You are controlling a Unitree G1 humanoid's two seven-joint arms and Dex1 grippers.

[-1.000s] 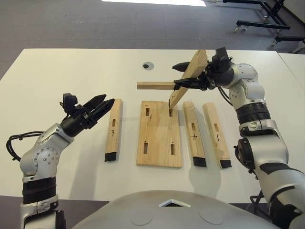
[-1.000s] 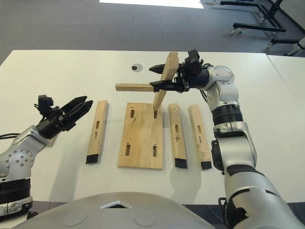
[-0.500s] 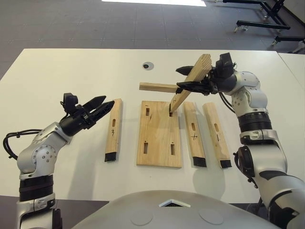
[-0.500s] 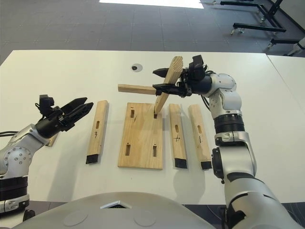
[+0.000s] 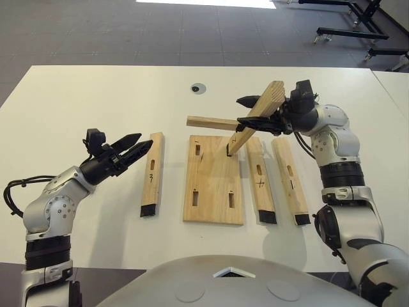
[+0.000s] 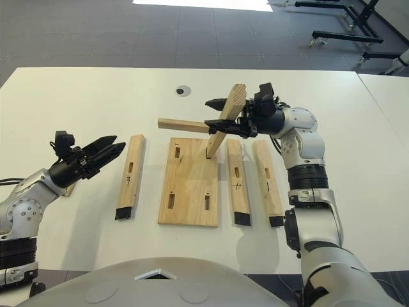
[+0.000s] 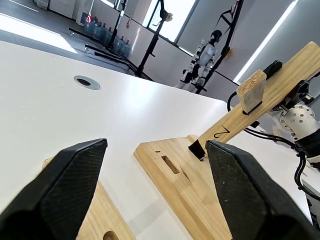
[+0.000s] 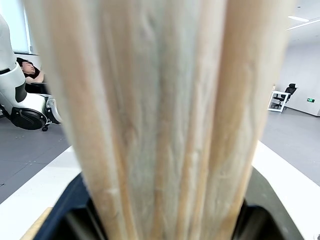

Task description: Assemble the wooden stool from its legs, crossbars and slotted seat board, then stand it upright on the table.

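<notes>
- The pale wooden leg (image 5: 238,137), with a thin crossbar (image 5: 208,122) plugged into it, is clamped in the right gripper (image 5: 243,110). It is now tilted lower to the right, its foot kept in the flat slotted seat board (image 5: 213,185)'s far-right slot.
- The left gripper (image 5: 144,141) is held open beside the numbered wooden leg (image 5: 152,173) lying flat; its jaws are unchanged.

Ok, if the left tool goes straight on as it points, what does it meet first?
Likely the far end of the seat board, after passing over the lying leg beside it. Height is unclear, so the left tool might clip that leg first.
</notes>
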